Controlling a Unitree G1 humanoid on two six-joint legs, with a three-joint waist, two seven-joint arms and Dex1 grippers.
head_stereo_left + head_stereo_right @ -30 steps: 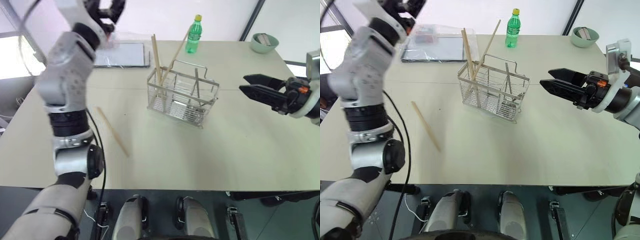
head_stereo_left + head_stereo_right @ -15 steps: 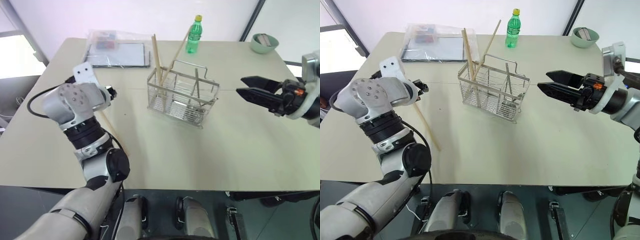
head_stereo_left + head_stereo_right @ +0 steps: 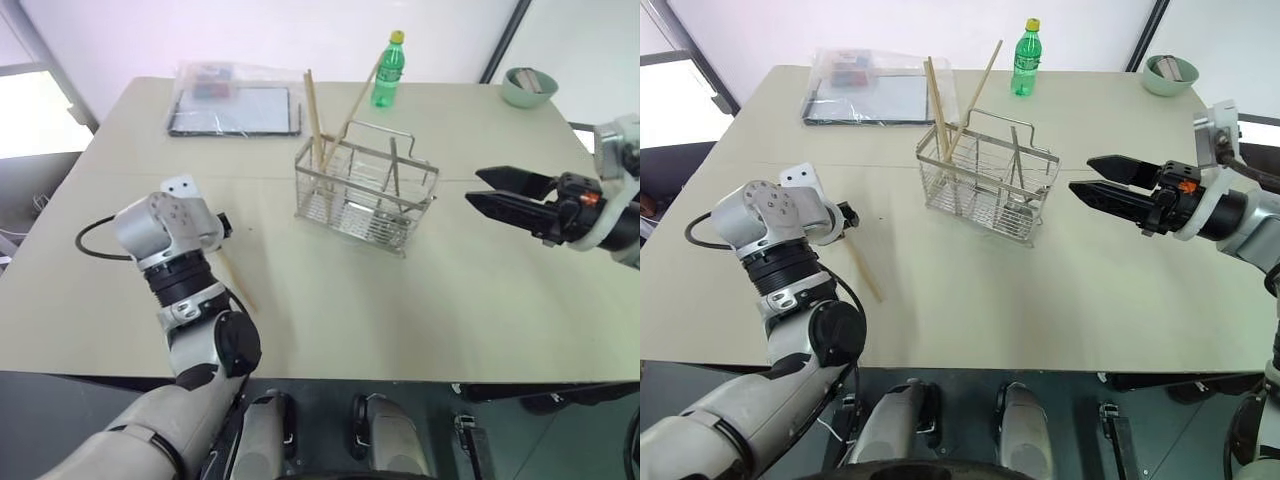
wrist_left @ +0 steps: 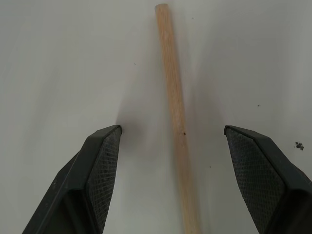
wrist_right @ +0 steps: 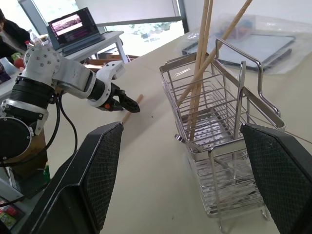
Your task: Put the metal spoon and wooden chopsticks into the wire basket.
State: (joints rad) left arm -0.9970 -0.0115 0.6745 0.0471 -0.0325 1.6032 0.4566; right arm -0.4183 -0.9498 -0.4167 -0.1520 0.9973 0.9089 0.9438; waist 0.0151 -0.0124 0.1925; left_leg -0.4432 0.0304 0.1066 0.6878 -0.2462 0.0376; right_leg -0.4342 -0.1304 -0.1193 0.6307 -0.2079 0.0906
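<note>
The wire basket (image 3: 986,188) stands near the middle of the table (image 3: 1110,300), toward its far edge. Three wooden chopsticks (image 3: 937,110) lean upright in the basket's left compartment, their tips rising well above the arched handle. The metal spoon (image 3: 1016,160) stands in a compartment toward the basket's right side, handle up. One more chopstick (image 4: 174,112) lies flat on the table, well to the left of the basket and nearer the front edge, running at a slant.

The left gripper (image 4: 170,146) points down at this lying chopstick, its two black fingers (image 4: 100,165) spread wide, one on each side of the stick, neither touching it. In the right wrist view the left gripper's tips sit partway along the stick.

The right gripper (image 3: 1095,178) hangs above the table to the right of the basket, aimed level toward it, fingers wide apart and empty.

At the far edge stand a green bottle (image 3: 1026,58) with a yellow cap, a flat item in a clear plastic bag (image 3: 875,85) toward the far left corner, and a pale green bowl (image 3: 1169,73) at the far right corner
</note>
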